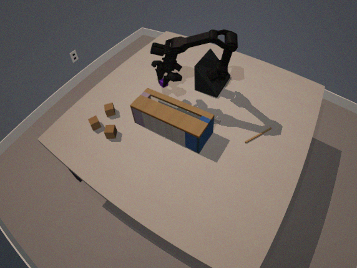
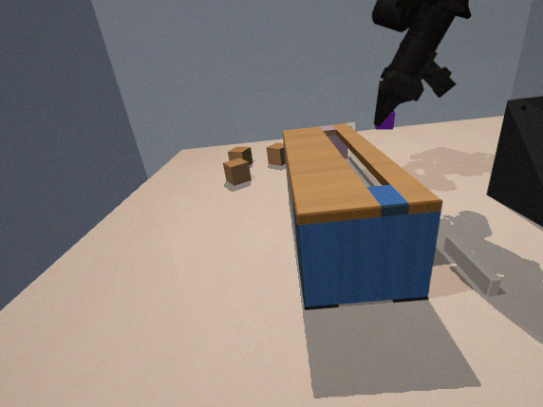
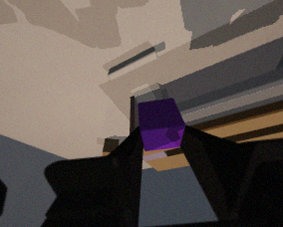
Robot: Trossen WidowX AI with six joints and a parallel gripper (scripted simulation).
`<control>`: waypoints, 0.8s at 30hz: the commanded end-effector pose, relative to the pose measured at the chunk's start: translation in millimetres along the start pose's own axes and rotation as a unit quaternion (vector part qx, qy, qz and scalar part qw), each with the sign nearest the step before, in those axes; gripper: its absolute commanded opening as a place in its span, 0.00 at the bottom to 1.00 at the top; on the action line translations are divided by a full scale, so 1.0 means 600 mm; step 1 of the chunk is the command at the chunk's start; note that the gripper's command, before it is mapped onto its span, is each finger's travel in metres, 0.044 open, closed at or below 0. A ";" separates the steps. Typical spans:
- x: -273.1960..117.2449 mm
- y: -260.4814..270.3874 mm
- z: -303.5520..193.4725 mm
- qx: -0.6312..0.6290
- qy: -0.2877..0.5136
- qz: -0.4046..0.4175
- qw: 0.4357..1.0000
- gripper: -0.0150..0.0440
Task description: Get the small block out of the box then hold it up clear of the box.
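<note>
My gripper (image 1: 162,80) (image 2: 384,119) (image 3: 157,127) is shut on the small purple block (image 1: 161,83) (image 2: 387,121) (image 3: 160,115). It holds the block raised off the table, outside the box (image 1: 168,114) (image 2: 332,181), off the pale purple end on the robot's side. In the wrist view the block sits between both fingertips. The box stands upright, with a wooden top, a long slot, a blue end (image 1: 206,136) (image 2: 365,257) and a pale purple end (image 1: 137,115). How far the block is from the box is hard to tell.
Three brown cubes (image 1: 109,109) (image 1: 94,123) (image 1: 110,132) lie beyond the pale purple end. A thin wooden stick (image 1: 258,135) lies beyond the blue end. A grey bar (image 2: 470,265) lies along the robot's side of the box. The dark robot base (image 1: 206,75) (image 2: 522,157) stands behind.
</note>
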State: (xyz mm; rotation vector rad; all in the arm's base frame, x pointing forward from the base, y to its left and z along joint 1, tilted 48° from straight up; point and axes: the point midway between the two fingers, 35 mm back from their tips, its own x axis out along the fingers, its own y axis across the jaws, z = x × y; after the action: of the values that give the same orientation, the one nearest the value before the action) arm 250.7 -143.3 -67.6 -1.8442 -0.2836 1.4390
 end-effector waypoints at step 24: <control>-0.069 -0.024 0.008 0.103 0.025 0.047 0.993 0.25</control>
State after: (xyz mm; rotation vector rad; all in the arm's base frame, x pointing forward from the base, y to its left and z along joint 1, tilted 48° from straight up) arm 237.2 -155.3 -28.1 -1.7468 -0.0305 1.4230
